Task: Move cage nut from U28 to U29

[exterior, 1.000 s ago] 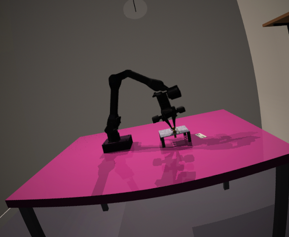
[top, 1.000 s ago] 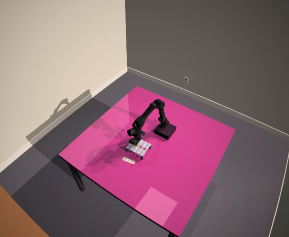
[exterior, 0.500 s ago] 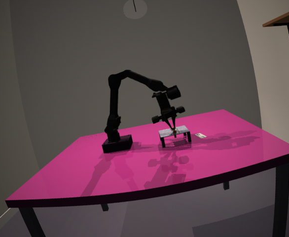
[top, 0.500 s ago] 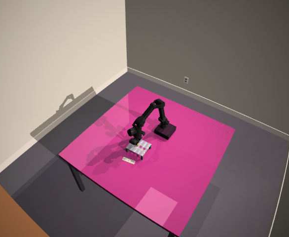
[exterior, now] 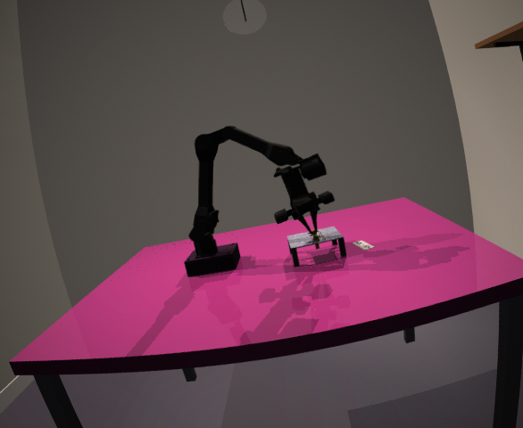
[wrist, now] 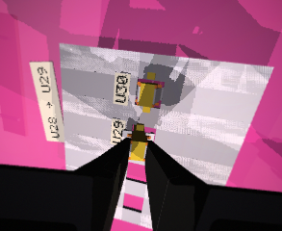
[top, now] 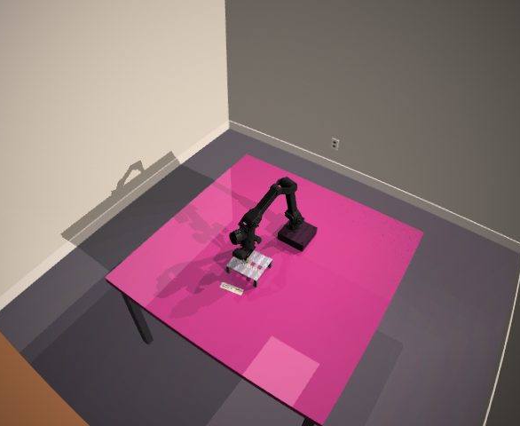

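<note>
The fingers [top: 247, 259] [exterior: 314, 231] grip a nut [wrist: 138, 150] at U29 on the plate [top: 261, 260] [exterior: 298, 240] [wrist: 203, 120]; whether it is clipped in, I cannot tell. The other nut [wrist: 147, 93] sits at U30, just beside.

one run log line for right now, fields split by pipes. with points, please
gripper [top: 247, 259] [exterior: 314, 231] [wrist: 139, 140]: shut on cage nut [wrist: 138, 150] | place: by U29 label [wrist: 117, 132] | other nut [wrist: 149, 94]: beside U30 label [wrist: 121, 89] | release: not done

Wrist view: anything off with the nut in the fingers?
Possibly: the held cage nut looks askew at the U29 hole, a pink sliver of opening showing beside it. Can't tell if it's clipped. The other nut, by the U30 label, shows nothing odd.
</note>
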`<state>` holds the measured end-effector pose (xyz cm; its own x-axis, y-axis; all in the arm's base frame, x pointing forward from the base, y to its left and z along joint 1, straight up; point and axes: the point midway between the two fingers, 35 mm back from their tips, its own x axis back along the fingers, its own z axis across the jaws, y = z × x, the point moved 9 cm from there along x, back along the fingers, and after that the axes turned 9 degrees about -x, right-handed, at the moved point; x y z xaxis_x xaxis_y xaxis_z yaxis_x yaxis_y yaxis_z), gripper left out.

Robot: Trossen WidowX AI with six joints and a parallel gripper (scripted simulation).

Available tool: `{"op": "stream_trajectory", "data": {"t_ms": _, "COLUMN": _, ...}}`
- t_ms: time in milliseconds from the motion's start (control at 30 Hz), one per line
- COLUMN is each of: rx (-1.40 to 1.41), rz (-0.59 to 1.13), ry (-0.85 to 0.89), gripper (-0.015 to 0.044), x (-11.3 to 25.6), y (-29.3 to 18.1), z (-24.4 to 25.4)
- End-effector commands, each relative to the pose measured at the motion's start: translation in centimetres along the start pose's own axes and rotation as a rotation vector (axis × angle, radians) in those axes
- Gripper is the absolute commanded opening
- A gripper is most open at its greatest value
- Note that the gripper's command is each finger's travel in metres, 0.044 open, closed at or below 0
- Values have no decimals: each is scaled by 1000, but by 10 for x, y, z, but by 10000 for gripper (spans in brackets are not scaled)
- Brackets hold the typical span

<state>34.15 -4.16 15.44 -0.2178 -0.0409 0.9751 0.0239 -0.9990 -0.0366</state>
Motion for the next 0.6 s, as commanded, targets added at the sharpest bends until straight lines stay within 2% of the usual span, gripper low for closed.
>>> {"op": "stream_trajectory", "data": {"t_ms": 0, "rx": 5, "rz": 4, "ry": 1, "gripper": 36, "x": -1, "y": 0, "z": 0}}
{"op": "stream_trajectory", "data": {"t_ms": 567, "rx": 5, "rz": 7, "ry": 20, "gripper": 36, "x": -1, "y": 0, "z": -3}}
